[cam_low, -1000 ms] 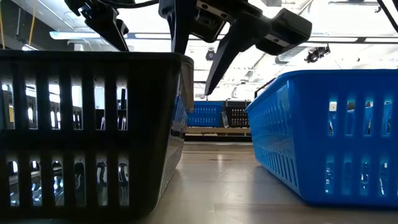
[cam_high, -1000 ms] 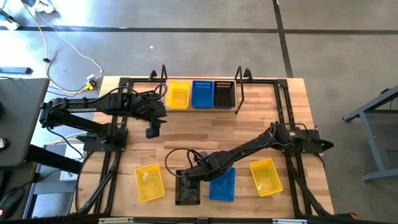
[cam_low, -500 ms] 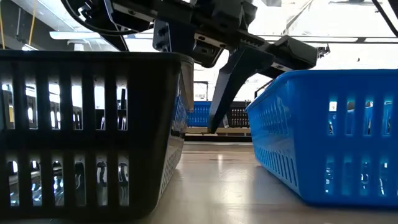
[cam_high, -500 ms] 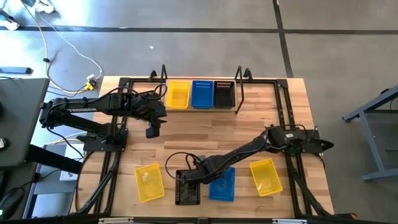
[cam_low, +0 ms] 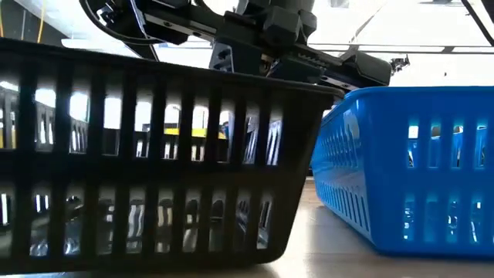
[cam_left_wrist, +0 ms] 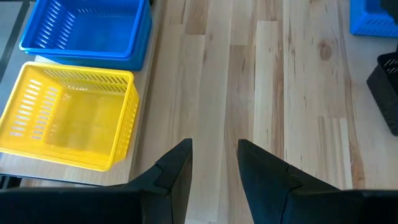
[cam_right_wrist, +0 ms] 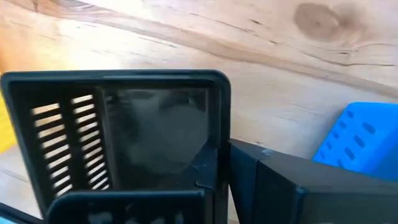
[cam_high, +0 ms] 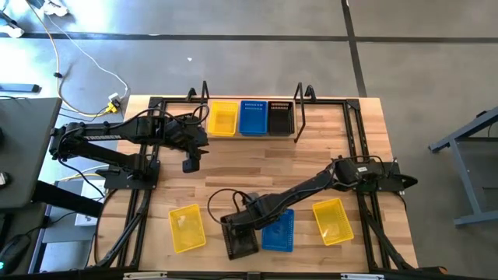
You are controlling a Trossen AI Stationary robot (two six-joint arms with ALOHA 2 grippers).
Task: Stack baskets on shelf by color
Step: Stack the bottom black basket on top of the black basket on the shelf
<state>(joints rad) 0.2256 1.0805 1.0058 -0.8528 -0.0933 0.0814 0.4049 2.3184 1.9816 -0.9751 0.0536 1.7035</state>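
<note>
Right gripper (cam_high: 236, 225) jaws clamped on the small black perforated plastic basket (cam_high: 241, 242) rim (basket tilted), blue perforated plastic basket (cam_high: 278, 231) just beside.

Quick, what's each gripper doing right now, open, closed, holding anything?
Left gripper: open, empty, above the table near the shelf.
Right gripper: closed on the black basket's rim.

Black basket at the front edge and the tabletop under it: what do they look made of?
The black basket looks like moulded plastic with a slightly glossy finish: thin, evenly slotted walls and a rounded rim. The tabletop looks like light wood in glued strips, with visible grain, seams and a knot, under what may be a clear satin coat.
</note>
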